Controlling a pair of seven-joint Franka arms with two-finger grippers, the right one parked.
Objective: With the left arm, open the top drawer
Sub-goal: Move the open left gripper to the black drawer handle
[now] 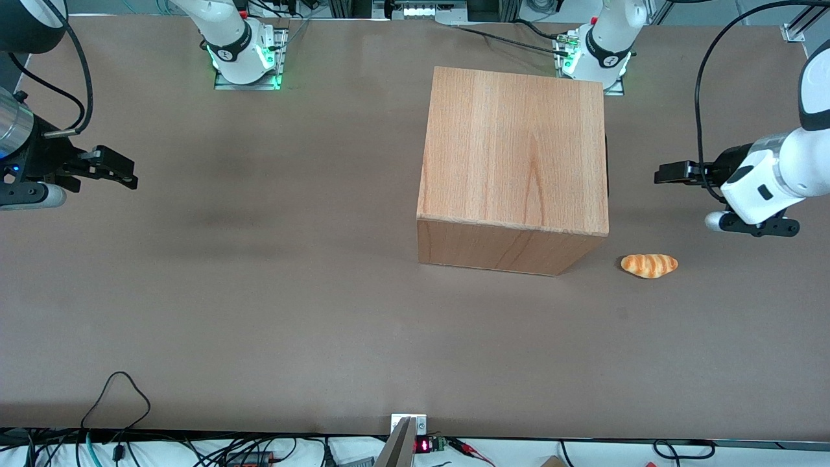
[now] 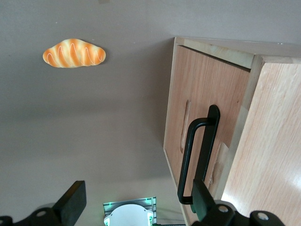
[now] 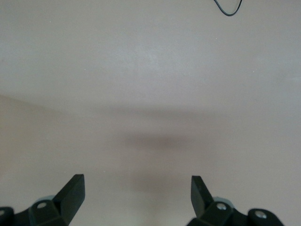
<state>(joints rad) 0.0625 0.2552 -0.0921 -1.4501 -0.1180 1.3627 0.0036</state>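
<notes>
the wooden cabinet (image 1: pixel 512 168) stands mid-table, its top drawer (image 2: pixel 202 127) shut, the black bar handle (image 2: pixel 197 155) on the face turned toward the working arm's end. a striped bread roll (image 1: pixel 649 265) lies near its front corner. the left arm (image 1: pixel 784 172) holds its gripper (image 1: pixel 663 174) level, fingers spread wide, apart from the cabinet.

Matt brown counter (image 1: pixel 259 292), smooth and even. On it the cabinet (image 1: pixel 512 155) shows light wood with clear grain and a dull sheen. Top drawer (image 2: pixel 202 117) front is the same wood, its bar handle (image 2: pixel 197 155) smooth black. Beside the cabinet, the glossy white-shelled left arm (image 1: pixel 778 175) carries a matt black end effector (image 1: pixel 671 173), fingers apart. Near the cabinet, a shiny orange-striped bread roll (image 1: pixel 649 265).
</notes>
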